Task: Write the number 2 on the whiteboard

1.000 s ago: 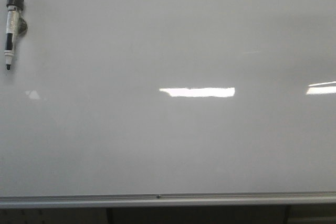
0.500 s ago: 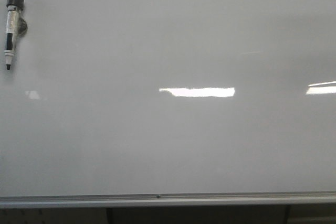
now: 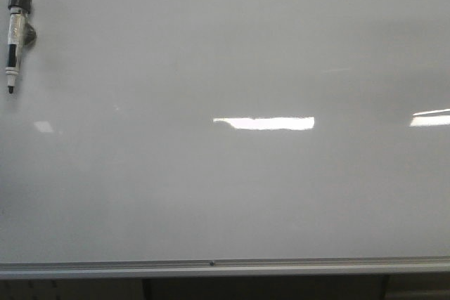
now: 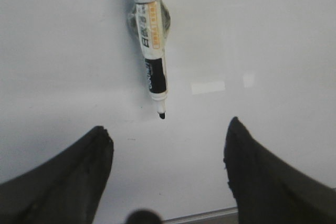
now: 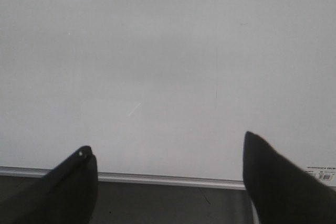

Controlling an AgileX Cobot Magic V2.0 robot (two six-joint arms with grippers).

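Whiteboard (image 3: 232, 187): glossy white-grey surface filling the front view, silver rail (image 3: 225, 266) along its lower edge, no digit visible on it. Marker pen (image 3: 17, 36): white and black, fixed at the far left of the board, tip pointing down. Left gripper (image 4: 167, 145): open, empty, facing the pen, not touching it. Right gripper (image 5: 169, 166): open, empty, facing bare board just above the rail.

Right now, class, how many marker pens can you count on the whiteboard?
1. The marker pen hangs at the upper left of the whiteboard in the front view, tip pointing down. The left wrist view shows the same pen. None elsewhere on the visible board; beyond the frame, unknown.
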